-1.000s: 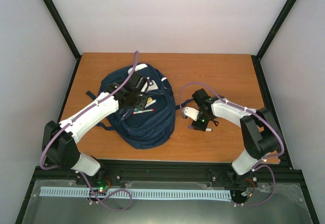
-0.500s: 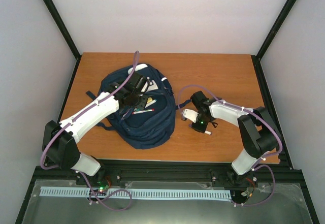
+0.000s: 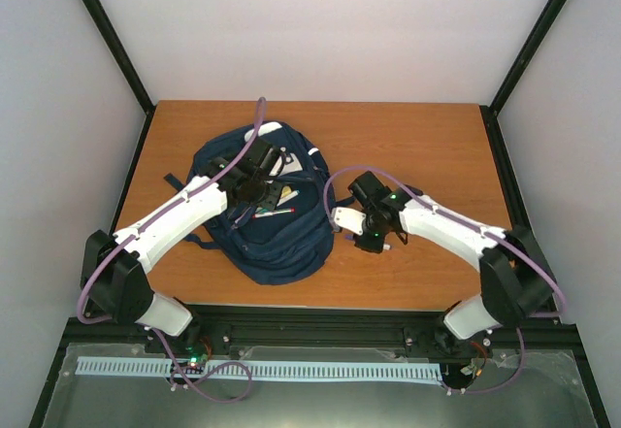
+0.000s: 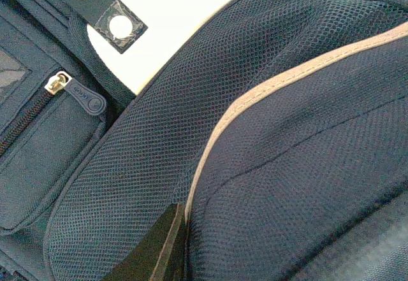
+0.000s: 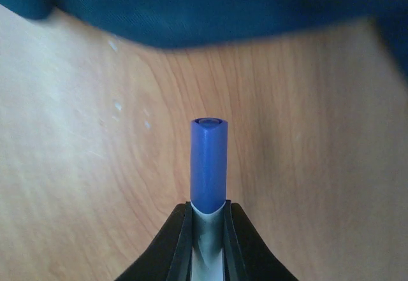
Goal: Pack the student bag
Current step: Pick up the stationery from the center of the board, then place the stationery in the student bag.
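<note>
I see my left arm (image 3: pixel 175 216) and right arm (image 3: pixel 448 226) in white shells with black joints, a purple cable (image 3: pixel 256 125) looping along each; the right gripper (image 5: pixel 207 208) has black fingers (image 5: pixel 171 246).

The right arm (image 3: pixel 446 224) has reached further left across the table (image 3: pixel 417 147); the right gripper (image 5: pixel 207 220) has gone from well apart from the student bag (image 3: pixel 281 244) to just beside its right edge; its jaws have closed onto what looks like a blue-capped pen (image 5: pixel 208 163), too small to make out from overhead.
</note>
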